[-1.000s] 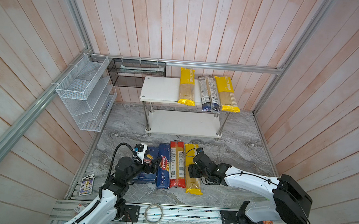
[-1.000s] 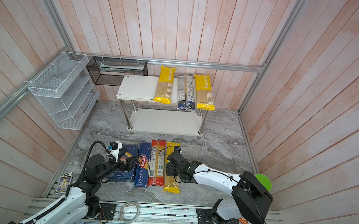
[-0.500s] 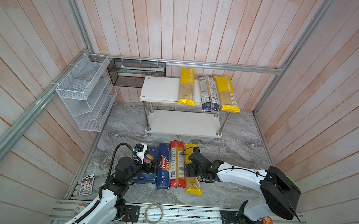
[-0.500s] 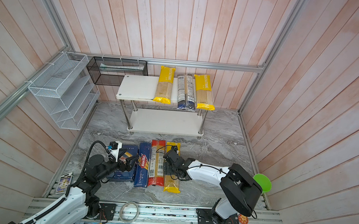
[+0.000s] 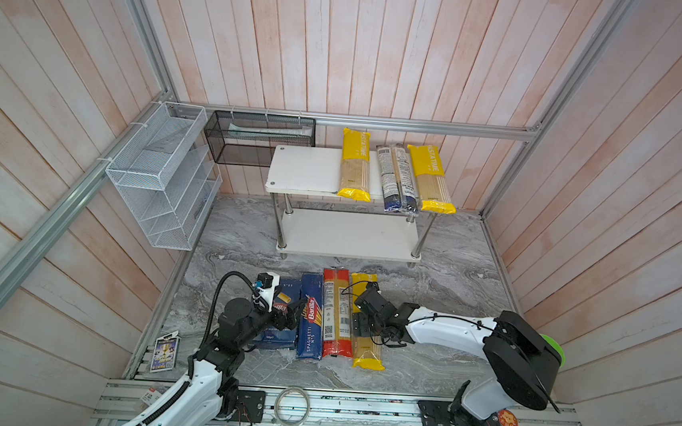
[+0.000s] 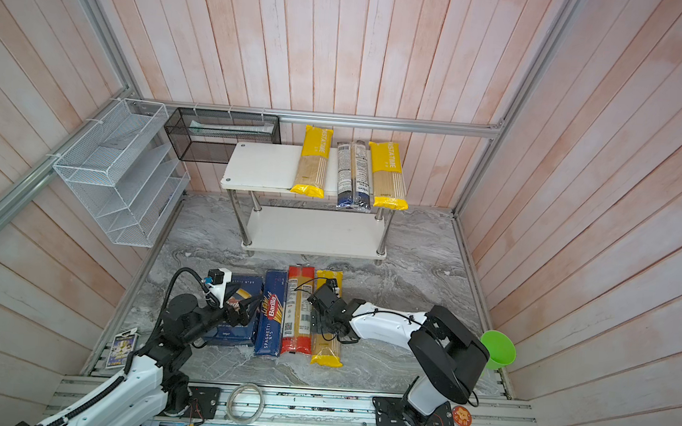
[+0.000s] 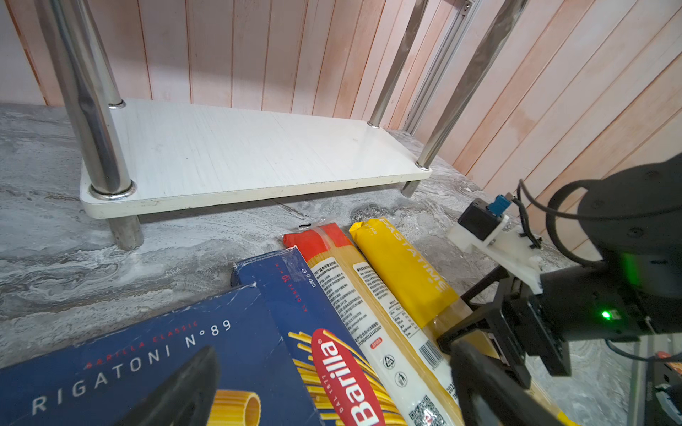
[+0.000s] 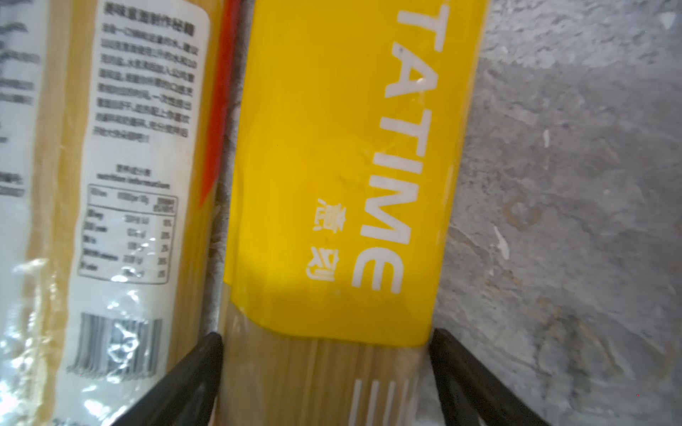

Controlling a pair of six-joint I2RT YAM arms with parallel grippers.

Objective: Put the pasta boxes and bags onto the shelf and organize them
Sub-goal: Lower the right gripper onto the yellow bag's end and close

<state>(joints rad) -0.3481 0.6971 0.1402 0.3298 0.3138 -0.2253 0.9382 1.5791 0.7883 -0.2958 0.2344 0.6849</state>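
**Left arm:** rises from the near rail with the elbow bent and the forearm pointing toward the shelf (image 5: 313,170).

**Left pincer** (image 7: 336,352): fingers spread wide, gripping nothing. It sits low over the rigatoni carton (image 7: 129,354) and the spaghetti carton (image 5: 310,324).

**Right arm:** the white forearm is stretched low across the surface (image 5: 452,264) with the wrist pitched down. A green cup (image 6: 497,349) stands beyond its elbow, by the side wall.

**Right pincer** (image 8: 326,333): fingers parted, one on each long edge of the yellow bag (image 8: 332,166), where the yellow print meets the clear window. Whether they press the bag cannot be told.

**Row before the shelf:** four packs lie flat on the surface, side by side, with their ends pointing at the shelf. From the left arm's side they are the rigatoni carton, the spaghetti carton, the red-ended bag (image 5: 335,317) and the yellow bag.

**Shelf:** white, two tiers, chrome legs, standing at the far wall. The right arm's half of the upper tier carries the second yellow bag (image 5: 354,169), the dark blue bag (image 5: 398,181) and the third yellow bag (image 5: 431,179). They lie parallel, with their near ends overhanging the front edge.

**Surface:** grey marbled slab.

**Room:** pale pink plank walls with aluminium rails. Beside the shelf on the left arm's side, a black mesh basket (image 5: 260,139) hangs on the rear rail. A white wire-mesh organiser (image 5: 159,174) hangs further out on the side wall.
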